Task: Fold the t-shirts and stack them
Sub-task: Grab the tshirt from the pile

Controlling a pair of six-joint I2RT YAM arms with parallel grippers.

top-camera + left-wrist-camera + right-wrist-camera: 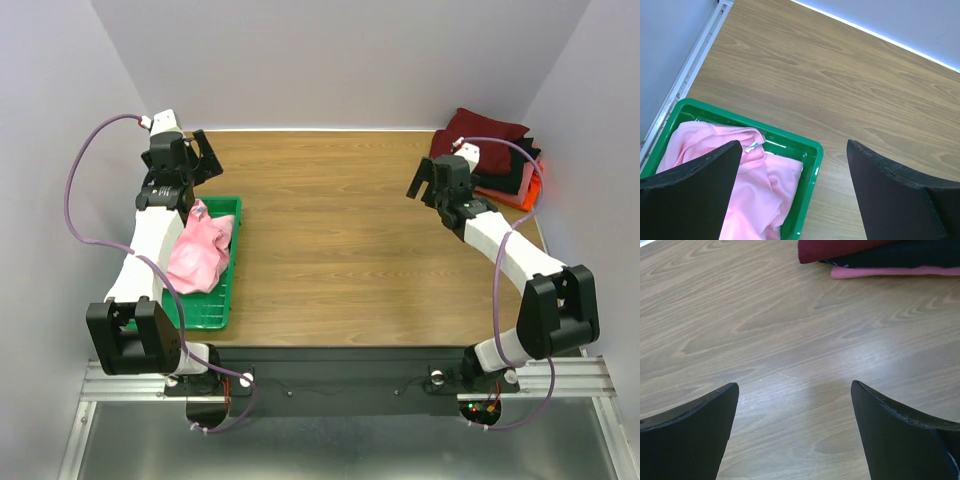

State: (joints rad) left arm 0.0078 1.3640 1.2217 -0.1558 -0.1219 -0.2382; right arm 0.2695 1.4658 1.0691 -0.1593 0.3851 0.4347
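Five t-shirts are on record. One light pink t-shirt [203, 250] lies crumpled and unfolded in the green tray [207, 312] at the left of the worktop [340, 240], its cloth bunched in loose ridges and a small neck label [751, 146] showing. We note four more stacked at the far right corner: a dark red t-shirt [485, 130] on top, a black t-shirt [510, 172] beneath it, then a pink one, and an orange-red t-shirt [530, 190] lowest, its edge protruding. We find the left end effector [792, 150] above the tray's far end, jaws spread wide, holding nothing. The right end effector [795, 387] hovers over the worktop near the stack, likewise released and empty.
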